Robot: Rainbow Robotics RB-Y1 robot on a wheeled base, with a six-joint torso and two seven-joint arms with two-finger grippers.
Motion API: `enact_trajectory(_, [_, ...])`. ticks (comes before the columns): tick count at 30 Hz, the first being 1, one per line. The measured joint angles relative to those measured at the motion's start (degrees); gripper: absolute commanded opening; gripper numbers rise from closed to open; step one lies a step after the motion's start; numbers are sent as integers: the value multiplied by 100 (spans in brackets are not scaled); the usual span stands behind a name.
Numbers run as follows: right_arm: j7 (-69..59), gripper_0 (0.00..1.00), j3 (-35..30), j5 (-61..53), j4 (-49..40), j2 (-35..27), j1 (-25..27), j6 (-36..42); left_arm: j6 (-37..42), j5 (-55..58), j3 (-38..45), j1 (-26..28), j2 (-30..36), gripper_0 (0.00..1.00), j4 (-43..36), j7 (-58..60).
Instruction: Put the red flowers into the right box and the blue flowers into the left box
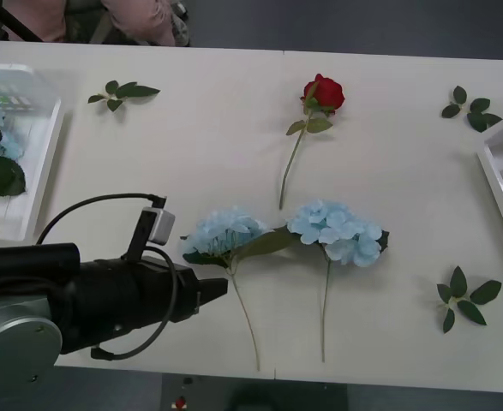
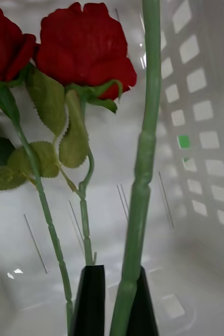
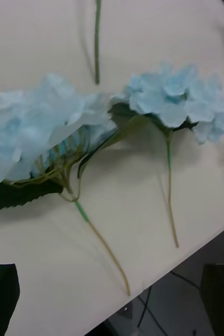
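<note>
Left gripper (image 3: 109, 299) held open, fingers (image 3: 1, 296) spread, two blue flowers (image 1: 225, 233) lying just ahead on table (image 1: 388, 257). Lone red rose (image 1: 322, 92) seen farther beyond them (loose leaf sprigs (image 1: 465, 300) scattered well apart). Left box (image 1: 37, 171) off to its side, holding blue blooms. Right gripper (image 2: 114, 302) clamped on rose stem (image 2: 140, 184) inside right box (image 2: 206, 131), two red roses (image 2: 85, 44) lying close beside.

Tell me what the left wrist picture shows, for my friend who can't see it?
Two pale-blue hydrangeas, one near and one farther, lie on the white table. The left hand hovers open beside the near one's stem.
</note>
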Motion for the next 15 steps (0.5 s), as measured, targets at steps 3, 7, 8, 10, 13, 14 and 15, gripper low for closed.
enact_trajectory(3, [0, 100, 94, -169, -2, 0, -35, -97, 270, -329, 0, -1, -37, 100, 92, 2])
enact_trajectory(7, [5, 100, 98, -435, -5, 0, -34, -88, 300, -449, 0, -11, -239, 100, 450, 6])
enact_trajectory(8, [6, 100, 98, -518, -5, 0, -34, -61, 300, -460, 0, -31, -300, 100, 572, 7])
enact_trajectory(10, [8, 100, 98, -736, -12, 0, -34, 77, 300, -546, -9, -122, -413, 100, 834, 9])
enact_trajectory(13, [9, 100, 77, -1076, -92, 0, -34, 379, 301, -844, -123, -351, -557, 100, 1214, 22])
enact_trajectory(14, [9, 100, 42, -1219, -155, 0, -34, 534, 301, -952, -185, -432, -604, 100, 1341, 30])
enact_trajectory(15, [9, 100, -8, -1350, -230, 1, -34, 678, 301, -1038, -240, -503, -651, 100, 1450, 35])
